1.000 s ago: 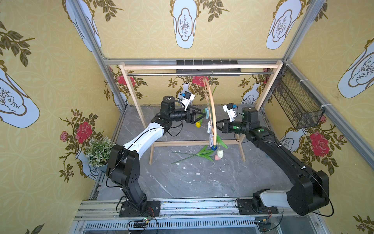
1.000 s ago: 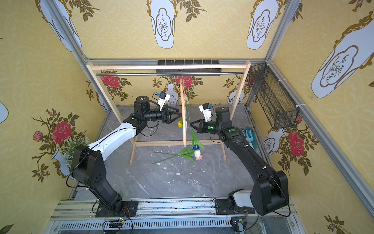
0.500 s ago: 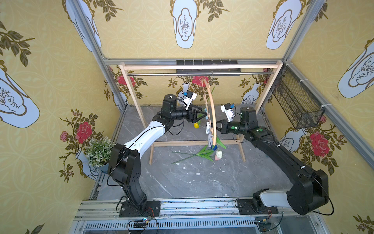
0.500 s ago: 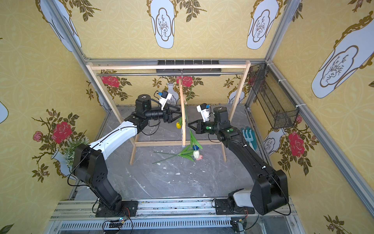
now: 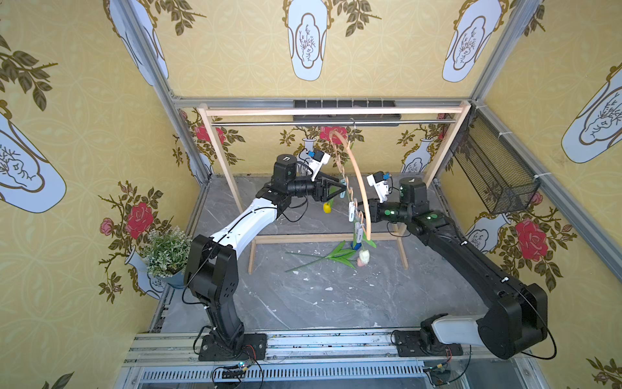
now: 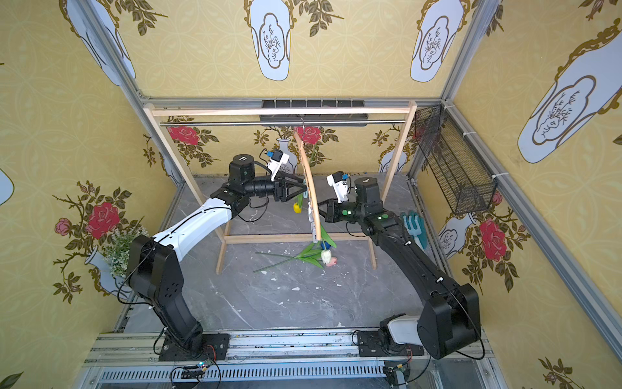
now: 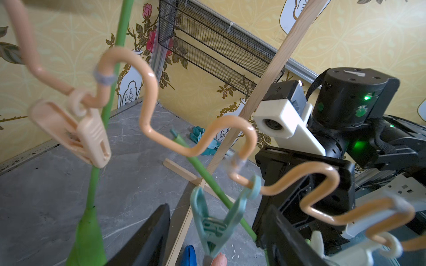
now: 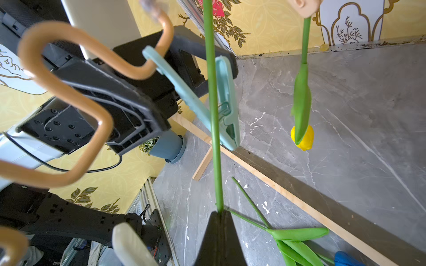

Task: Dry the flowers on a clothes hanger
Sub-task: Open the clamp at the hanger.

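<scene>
The clothes hanger hangs from the rack's metal rail in both top views. A yellow flower hangs head down from a peach clothespin. My left gripper is open, one finger on each side of the teal clothespin, with gaps showing. My right gripper is shut on a green flower stem that stands across that clothespin. More flowers lie on the floor below: pink and blue heads.
The wooden rack spans the back. A potted plant stands at the left wall. A black wire basket hangs on the right wall, and a teal hand rake lies beneath it.
My left gripper has moved in toward the hanger, around the teal clothespin, and its jaws have narrowed. My right gripper has shifted slightly left with the stem.
</scene>
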`<state>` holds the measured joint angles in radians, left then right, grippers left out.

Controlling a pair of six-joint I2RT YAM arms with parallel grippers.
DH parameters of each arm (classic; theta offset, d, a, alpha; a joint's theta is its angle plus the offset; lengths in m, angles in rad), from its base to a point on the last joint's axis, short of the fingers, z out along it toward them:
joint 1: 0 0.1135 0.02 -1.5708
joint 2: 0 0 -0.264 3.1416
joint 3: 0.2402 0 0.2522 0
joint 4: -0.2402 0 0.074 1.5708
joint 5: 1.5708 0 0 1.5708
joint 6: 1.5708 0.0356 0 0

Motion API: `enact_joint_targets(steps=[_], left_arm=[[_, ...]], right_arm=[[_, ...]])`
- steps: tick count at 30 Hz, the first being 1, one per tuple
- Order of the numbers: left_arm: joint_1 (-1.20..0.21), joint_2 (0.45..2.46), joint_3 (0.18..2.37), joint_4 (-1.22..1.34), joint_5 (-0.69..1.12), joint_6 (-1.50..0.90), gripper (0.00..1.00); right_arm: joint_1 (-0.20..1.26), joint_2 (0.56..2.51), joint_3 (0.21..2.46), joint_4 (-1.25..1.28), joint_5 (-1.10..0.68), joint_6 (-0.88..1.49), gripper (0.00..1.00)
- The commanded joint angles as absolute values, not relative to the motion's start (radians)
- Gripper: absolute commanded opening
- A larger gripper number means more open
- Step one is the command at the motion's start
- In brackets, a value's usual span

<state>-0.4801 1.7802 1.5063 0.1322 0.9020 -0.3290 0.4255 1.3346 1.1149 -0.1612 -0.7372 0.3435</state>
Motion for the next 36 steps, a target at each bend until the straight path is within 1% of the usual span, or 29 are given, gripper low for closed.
enact_joint_targets(steps=[1, 8, 12, 15, 24, 28, 33, 36], left_arm=[[-0.484, 1.790, 1.511, 0.129, 0.922, -0.311, 0.67], [-0.486, 1.793, 1.523, 0.123, 0.911, -0.302, 0.53], [-0.486, 1.798, 1.532, 0.113, 0.901, -0.296, 0.55], [-0.486, 1.801, 1.532, 0.109, 0.897, -0.293, 0.62], [-0.486, 1.806, 1.531, 0.110, 0.904, -0.296, 0.62], [-0.485, 1.809, 1.532, 0.124, 0.915, -0.307, 0.56], [-0.485, 1.808, 1.527, 0.135, 0.915, -0.314, 0.46], [-0.486, 1.807, 1.523, 0.138, 0.911, -0.318, 0.45]], right_arm=[[0.428, 1.330, 1.119, -0.152, -0.730, 0.342, 0.00], [0.430, 1.331, 1.120, -0.156, -0.730, 0.342, 0.00], [0.433, 1.327, 1.120, -0.153, -0.734, 0.341, 0.00], [0.434, 1.323, 1.116, -0.152, -0.735, 0.339, 0.00], [0.439, 1.320, 1.108, -0.143, -0.741, 0.342, 0.00], [0.440, 1.318, 1.101, -0.139, -0.741, 0.344, 0.00], [0.441, 1.313, 1.095, -0.135, -0.739, 0.347, 0.00], [0.440, 1.313, 1.094, -0.136, -0.739, 0.347, 0.00]])
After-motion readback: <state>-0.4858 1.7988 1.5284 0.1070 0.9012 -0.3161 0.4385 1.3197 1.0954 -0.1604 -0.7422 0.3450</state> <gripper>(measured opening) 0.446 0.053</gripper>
